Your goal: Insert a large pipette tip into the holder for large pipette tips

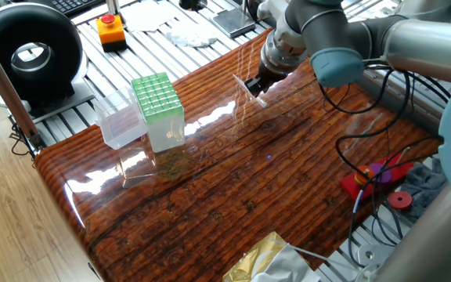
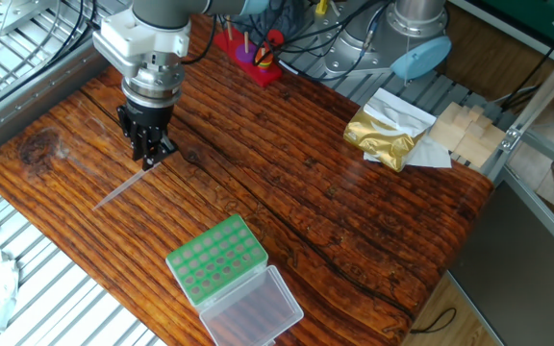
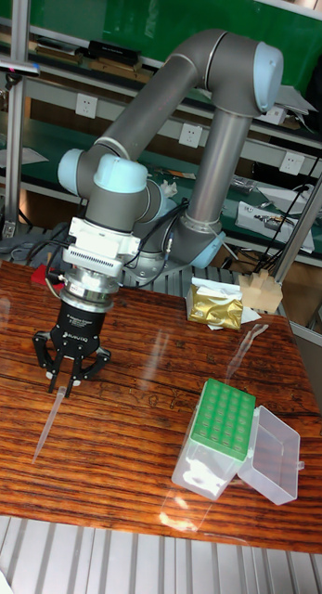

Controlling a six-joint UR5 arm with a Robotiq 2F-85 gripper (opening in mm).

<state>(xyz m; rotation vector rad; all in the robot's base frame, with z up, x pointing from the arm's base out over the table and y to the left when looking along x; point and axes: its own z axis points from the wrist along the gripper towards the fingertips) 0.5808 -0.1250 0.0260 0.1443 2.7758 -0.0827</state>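
The large pipette tip [image 2: 123,186] lies flat on the wooden table, a thin clear tube; it also shows in the tall fixed view [image 3: 47,429] and faintly in one fixed view [image 1: 241,82]. My gripper [image 2: 152,160] hangs tilted over the tip's wide end, fingers slightly apart and straddling it, close to the table [image 3: 65,384] [image 1: 254,86]. The holder for large pipette tips [image 2: 216,258] stands well away near the table's edge, its green grid top [image 1: 156,94] uncovered and its clear lid [image 3: 274,455] swung open beside it.
A gold foil bag [image 2: 385,135] and wooden blocks [image 2: 465,130] sit at the far side. A red rack with cables [image 2: 255,56] stands behind the arm. Beyond the table edge are an orange button box [image 1: 110,30] and a black round device [image 1: 30,53].
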